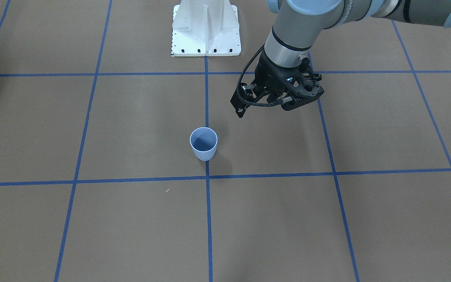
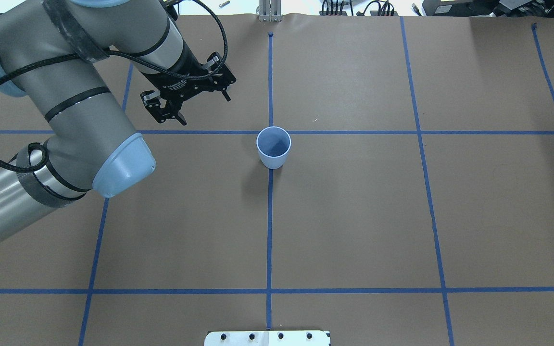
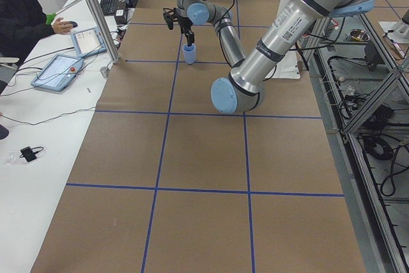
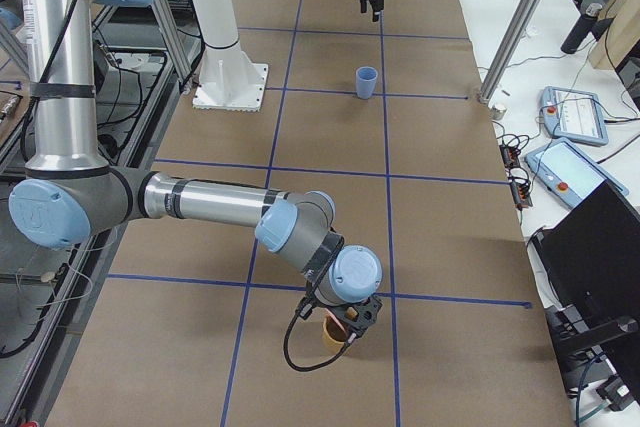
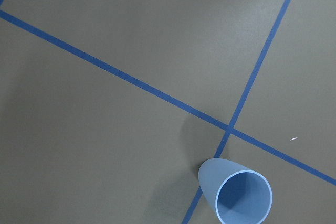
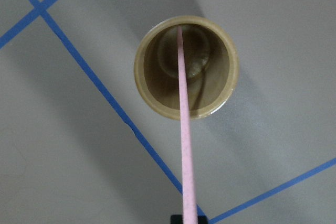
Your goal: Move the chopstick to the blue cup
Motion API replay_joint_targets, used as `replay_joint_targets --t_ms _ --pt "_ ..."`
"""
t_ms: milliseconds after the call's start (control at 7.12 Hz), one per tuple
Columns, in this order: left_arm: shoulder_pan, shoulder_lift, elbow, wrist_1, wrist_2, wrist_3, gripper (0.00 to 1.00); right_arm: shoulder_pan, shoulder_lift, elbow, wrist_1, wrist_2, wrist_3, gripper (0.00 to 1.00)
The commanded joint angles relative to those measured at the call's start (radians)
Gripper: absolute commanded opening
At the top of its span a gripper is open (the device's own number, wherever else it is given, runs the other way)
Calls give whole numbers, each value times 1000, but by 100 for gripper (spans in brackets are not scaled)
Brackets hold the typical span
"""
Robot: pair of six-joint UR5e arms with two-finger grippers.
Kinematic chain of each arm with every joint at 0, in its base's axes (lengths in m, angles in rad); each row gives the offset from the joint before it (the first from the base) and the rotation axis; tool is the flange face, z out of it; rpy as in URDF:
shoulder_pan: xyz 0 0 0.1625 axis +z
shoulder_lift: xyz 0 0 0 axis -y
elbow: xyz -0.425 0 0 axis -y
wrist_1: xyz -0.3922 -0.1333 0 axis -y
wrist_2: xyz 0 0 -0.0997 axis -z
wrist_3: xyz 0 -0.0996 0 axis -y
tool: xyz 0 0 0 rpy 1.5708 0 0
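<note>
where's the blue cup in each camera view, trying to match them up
Exterior front-facing: blue cup near centre, on the middle tape line.
Overhead exterior: blue cup just above centre.
Exterior left: blue cup far up the table, upper middle.
Exterior right: blue cup upper middle.
Left wrist-mounted: blue cup at the bottom edge, right of centre.
Right wrist-mounted: not in it.
Shared landmark: the tape crossing beside the cup.

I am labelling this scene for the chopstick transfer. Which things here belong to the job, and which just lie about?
Job: chopstick, its tip inside the tan cup; blue cup.
Lying about: white mounting plate; tablet; pale fleck.
</note>
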Motion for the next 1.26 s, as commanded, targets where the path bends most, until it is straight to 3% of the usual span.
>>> replay_joint_targets --t_ms 0,281,843,1124 --pt "0 2 0 0 -1 0 99 18 3 86 -100 -4 1 0" --pt "0 5 0 0 -1 0 99 18 -1 129 -110 -6 8 0" --pt "-2 6 0 -2 -2 2 98 59 6 303 -244 -16 8 0" --pt "-2 29 0 -8 -2 8 99 64 55 342 -318 -12 8 0"
